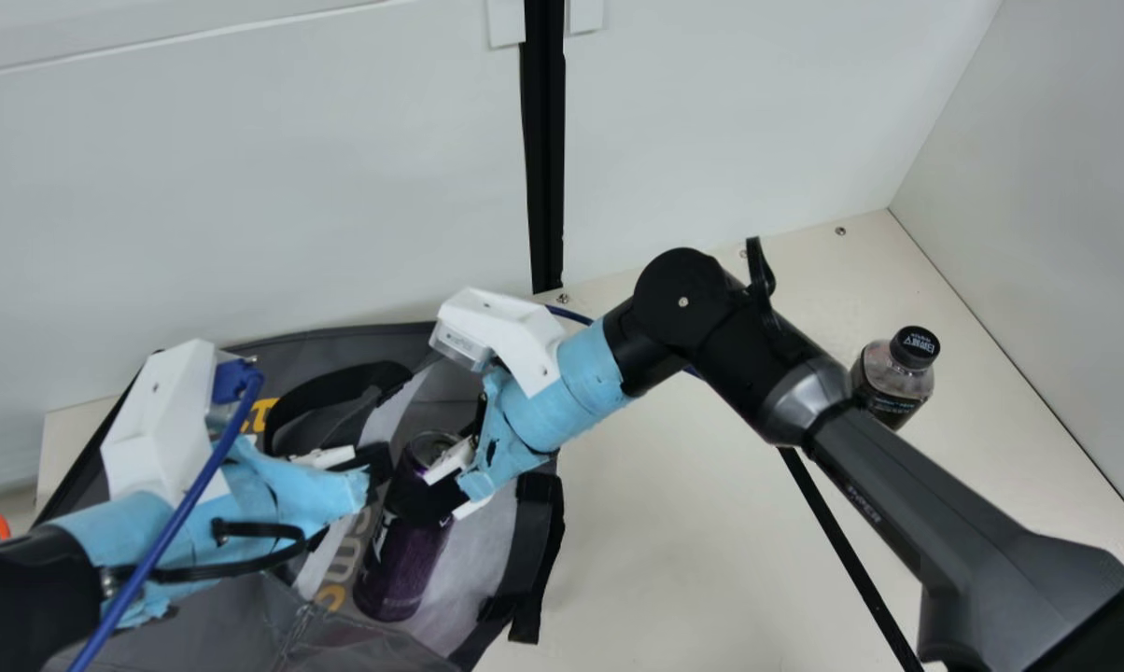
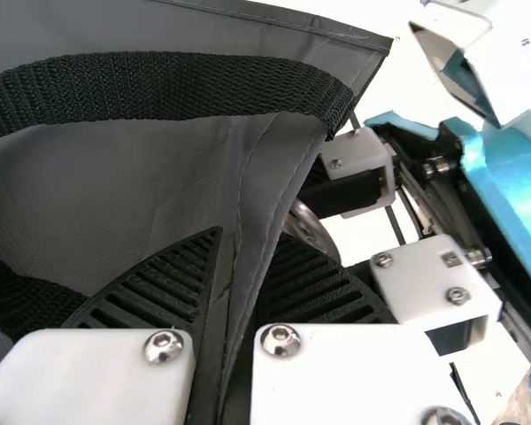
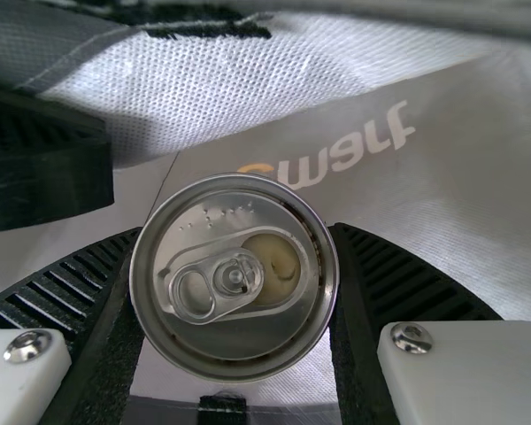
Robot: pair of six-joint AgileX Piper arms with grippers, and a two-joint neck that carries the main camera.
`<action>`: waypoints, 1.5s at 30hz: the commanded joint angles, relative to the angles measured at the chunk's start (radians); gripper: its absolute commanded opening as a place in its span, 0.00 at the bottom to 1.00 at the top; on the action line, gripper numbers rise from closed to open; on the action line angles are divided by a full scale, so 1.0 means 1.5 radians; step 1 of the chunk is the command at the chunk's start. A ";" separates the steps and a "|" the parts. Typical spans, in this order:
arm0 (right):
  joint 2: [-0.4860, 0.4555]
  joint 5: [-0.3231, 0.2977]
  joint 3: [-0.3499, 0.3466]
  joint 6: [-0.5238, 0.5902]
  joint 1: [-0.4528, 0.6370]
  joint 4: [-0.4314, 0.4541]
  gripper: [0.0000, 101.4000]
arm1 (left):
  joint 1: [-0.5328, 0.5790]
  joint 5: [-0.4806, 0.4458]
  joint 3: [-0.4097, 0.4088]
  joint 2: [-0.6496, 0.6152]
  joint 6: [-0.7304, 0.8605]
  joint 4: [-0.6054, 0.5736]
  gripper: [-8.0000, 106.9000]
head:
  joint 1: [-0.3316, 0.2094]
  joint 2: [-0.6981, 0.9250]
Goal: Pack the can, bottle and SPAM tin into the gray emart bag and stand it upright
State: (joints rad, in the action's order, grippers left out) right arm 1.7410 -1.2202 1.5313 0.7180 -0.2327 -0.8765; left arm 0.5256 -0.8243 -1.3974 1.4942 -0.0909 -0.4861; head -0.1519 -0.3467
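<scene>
Our left pincer (image 2: 251, 232) is clamped on the bag (image 1: 226, 607)'s edge, our right pincer (image 3: 236, 232) on the can (image 1: 401, 569) inside it. Letting go remains; the bottle (image 1: 889, 385), upright on the tabletop (image 1: 655, 541), awaits packing.

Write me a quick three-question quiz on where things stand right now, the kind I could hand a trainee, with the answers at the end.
1. Fill the gap: The bottle is standing on the ____.
2. Multiple choice: What is between the fingers of the right gripper?
A) a cable
B) the can
C) a bag strap
3. True or false: The left gripper is pinching the fabric of the gray bag.

Key: 1. table; 2. B; 3. true
</scene>
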 commanded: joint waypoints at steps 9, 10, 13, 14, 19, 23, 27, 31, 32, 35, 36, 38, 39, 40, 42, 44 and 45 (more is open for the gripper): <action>0.015 0.000 0.011 -0.010 -0.015 0.011 0.00 | 0.000 0.000 0.000 0.000 0.000 0.000 0.00 | -0.015 -0.002; 0.017 0.000 0.013 -0.011 -0.016 0.011 0.00 | 0.000 0.000 0.000 0.000 0.000 0.000 0.00 | -0.015 -0.002; 0.019 0.000 0.016 -0.013 -0.020 0.010 0.10 | 0.000 0.000 0.000 0.000 0.000 0.000 0.00 | -0.015 -0.002; 0.020 0.000 0.016 -0.013 -0.021 0.010 0.13 | 0.000 0.000 0.000 0.000 0.000 0.000 0.00 | -0.015 -0.002; 0.019 0.000 0.016 -0.012 -0.025 0.008 0.30 | 0.000 0.000 0.000 0.000 0.000 0.000 0.00 | -0.015 -0.002; 0.018 0.000 0.016 -0.011 -0.026 0.008 0.43 | 0.000 0.000 0.000 0.000 0.000 0.000 0.00 | -0.015 -0.002; 0.016 0.000 0.015 -0.010 -0.025 0.008 0.56 | 0.000 0.000 0.000 0.000 0.000 0.000 0.00 | -0.015 -0.002; 0.012 0.000 0.012 -0.009 -0.023 0.008 0.69 | 0.000 0.000 0.000 0.000 0.000 0.000 0.00 | -0.015 -0.002; 0.010 0.000 0.011 -0.009 -0.023 0.008 0.72 | 0.000 0.000 0.000 0.000 0.000 0.000 0.00 | -0.015 -0.002; 0.006 0.000 0.007 -0.008 -0.021 0.009 0.82 | 0.000 0.000 0.000 0.000 0.000 0.000 0.00 | -0.015 -0.002; 0.005 0.000 0.006 -0.007 -0.020 0.009 0.86 | 0.000 0.000 0.000 0.000 0.000 0.000 0.00 | -0.015 -0.002; 0.001 0.000 0.002 -0.006 -0.018 0.009 0.92 | 0.000 0.000 0.000 0.000 0.000 0.000 0.00 | -0.015 -0.002; -0.001 0.000 0.001 -0.006 -0.017 0.010 0.94 | 0.000 0.000 0.000 0.000 0.000 0.000 0.00 | -0.015 -0.002; -0.003 0.000 -0.001 -0.006 -0.016 0.010 0.94 | 0.000 0.000 0.000 0.000 0.000 0.000 0.00 | -0.015 -0.002; -0.008 0.000 -0.005 -0.005 -0.015 0.012 0.94 | 0.000 0.000 0.000 0.000 0.000 0.000 0.00 | -0.015 -0.002; -0.014 0.000 -0.008 -0.004 -0.013 0.013 0.94 | 0.000 0.000 0.000 0.000 0.000 0.000 0.00 | -0.015 -0.002; -0.017 0.000 -0.010 -0.004 -0.012 0.014 0.94 | 0.000 0.000 0.000 0.000 0.000 0.000 0.00 | -0.015 -0.002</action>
State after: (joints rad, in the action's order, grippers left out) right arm 1.7190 -1.2215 1.5177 0.7119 -0.2507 -0.8574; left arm 0.5256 -0.8243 -1.3974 1.4942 -0.0909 -0.4861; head -0.1519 -0.3482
